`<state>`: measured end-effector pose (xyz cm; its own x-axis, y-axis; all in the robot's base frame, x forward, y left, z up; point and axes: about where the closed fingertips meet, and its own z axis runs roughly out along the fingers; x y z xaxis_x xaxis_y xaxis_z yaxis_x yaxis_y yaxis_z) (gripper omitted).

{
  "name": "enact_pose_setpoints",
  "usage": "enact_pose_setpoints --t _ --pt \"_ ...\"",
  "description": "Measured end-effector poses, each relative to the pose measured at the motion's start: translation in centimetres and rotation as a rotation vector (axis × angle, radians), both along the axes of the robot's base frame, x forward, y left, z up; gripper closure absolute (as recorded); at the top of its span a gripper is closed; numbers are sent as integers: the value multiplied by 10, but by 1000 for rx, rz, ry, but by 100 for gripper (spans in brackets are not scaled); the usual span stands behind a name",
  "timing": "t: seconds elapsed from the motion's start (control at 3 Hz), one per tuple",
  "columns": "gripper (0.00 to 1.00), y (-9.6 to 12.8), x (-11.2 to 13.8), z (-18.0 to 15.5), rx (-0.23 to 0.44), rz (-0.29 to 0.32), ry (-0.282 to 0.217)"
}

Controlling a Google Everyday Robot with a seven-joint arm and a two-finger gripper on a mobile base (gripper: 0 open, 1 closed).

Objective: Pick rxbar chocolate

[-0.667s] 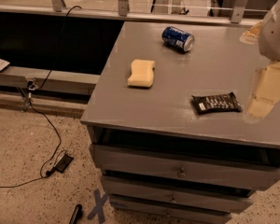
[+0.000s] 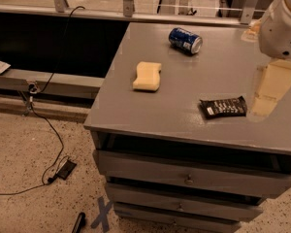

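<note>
The claw (image 2: 270, 89) hangs just beside the dark snack bar (image 2: 223, 107) on the bench (image 2: 150, 115); it is wide open. It looks like the reaching step. Next it must move over the bar.

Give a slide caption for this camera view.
Pincer at right edge beside the rxbar chocolate; sponge and soda can also on drawer cabinet.

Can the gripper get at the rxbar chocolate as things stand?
Likely yes: the gripper sits close beside the rxbar chocolate, with nothing between them; the sponge and soda can lie well away.
</note>
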<state>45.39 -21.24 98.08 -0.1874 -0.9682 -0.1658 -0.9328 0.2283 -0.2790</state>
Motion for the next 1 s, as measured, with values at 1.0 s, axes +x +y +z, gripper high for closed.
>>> enact_pose_setpoints --t 1.0 --pt "0 -53 93 -59 -129 73 62"
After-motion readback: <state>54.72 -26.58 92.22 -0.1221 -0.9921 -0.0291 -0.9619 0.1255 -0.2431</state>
